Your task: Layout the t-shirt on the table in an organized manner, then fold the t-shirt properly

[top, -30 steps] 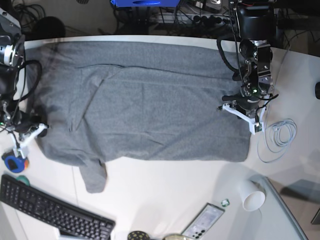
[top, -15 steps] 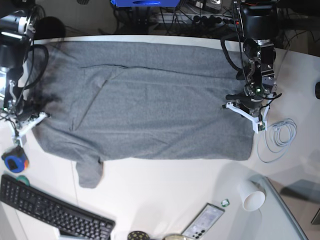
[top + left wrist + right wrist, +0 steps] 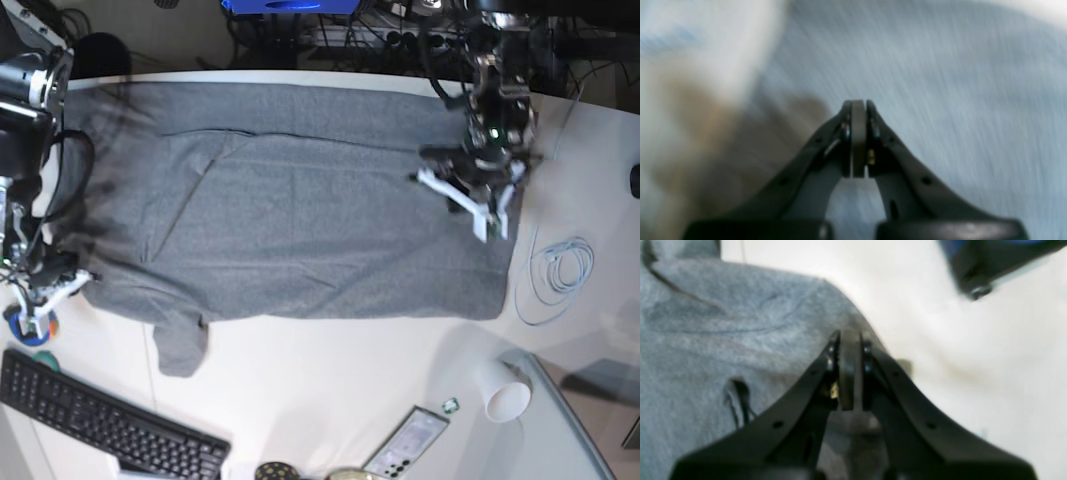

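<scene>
**Spreading nearly done, no fold begun**

Starting at the left hand (image 3: 858,110): its jaws are pressed together with nothing between them, seen clearly in its wrist view, and it hovers over grey knit. In the base view this hand (image 3: 487,222) sits above the right part of the t-shirt (image 3: 300,200), near the right edge of the cloth.

The right hand (image 3: 850,340) is also pressed together; its wrist view shows it low at the edge where cloth meets bare white, but whether a thin bit of fabric is pinched I cannot tell. In the base view it (image 3: 45,300) lies at the left near corner of the shirt.

Outward from both, the t-shirt lies spread wide across the surface (image 3: 330,390), mostly flat, with a few diagonal creases left of centre and one sleeve (image 3: 183,345) hanging toward the near side. A keyboard (image 3: 100,425) and a white cup (image 3: 505,395) sit near, a coiled cable (image 3: 555,270) to the right.

By my reading the layout is close to finished; smoothing the creases, squaring that sleeve and all the folding remain
</scene>
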You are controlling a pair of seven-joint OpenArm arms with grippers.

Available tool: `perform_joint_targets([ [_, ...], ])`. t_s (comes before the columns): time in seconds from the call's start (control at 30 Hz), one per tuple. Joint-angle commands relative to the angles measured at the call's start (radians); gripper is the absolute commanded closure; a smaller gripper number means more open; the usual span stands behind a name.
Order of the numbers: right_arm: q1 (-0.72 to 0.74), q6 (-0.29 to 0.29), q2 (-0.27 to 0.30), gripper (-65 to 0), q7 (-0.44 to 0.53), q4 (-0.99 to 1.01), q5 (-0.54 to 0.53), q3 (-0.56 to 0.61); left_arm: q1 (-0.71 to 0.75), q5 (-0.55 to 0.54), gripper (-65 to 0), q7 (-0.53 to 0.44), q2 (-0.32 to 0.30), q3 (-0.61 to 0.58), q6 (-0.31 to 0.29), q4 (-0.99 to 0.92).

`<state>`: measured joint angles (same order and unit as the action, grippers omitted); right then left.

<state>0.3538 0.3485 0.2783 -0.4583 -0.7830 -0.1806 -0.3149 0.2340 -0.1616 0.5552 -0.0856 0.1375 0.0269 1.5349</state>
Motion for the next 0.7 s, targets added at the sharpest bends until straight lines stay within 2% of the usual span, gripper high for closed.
perform_joint_targets([
  [0.0, 0.032, -0.001, 0.025, -2.4, 0.04, 0.012, -0.006, -0.003, 0.008, 0.004, 0.0, -0.031, -0.016, 0.004, 0.006, 0.037],
  [0.3, 0.04, -0.009, 0.028, -2.4, 0.072, 0.064, -0.006, -0.003, 0.183, 0.004, 0.0, -0.031, -0.03, 0.012, 0.006, 0.103],
  [0.47, 0.041, -0.015, 0.028, -2.7, 0.074, 0.092, -0.006, -0.007, 0.209, 0.004, 0.0, -0.033, -0.032, 0.012, 0.006, 0.075],
  [0.57, 0.046, -0.058, 0.029, -2.7, 0.074, 0.136, -0.006, -0.01, 0.21, 0.004, 0.0, -0.033, -0.033, 0.012, 0.006, 0.057],
  [0.67, 0.043, -0.062, 0.029, -2.6, 0.076, 0.15, -0.006, -0.013, 0.21, 0.006, 0.0, -0.033, -0.058, 0.012, 0.006, 0.032],
])
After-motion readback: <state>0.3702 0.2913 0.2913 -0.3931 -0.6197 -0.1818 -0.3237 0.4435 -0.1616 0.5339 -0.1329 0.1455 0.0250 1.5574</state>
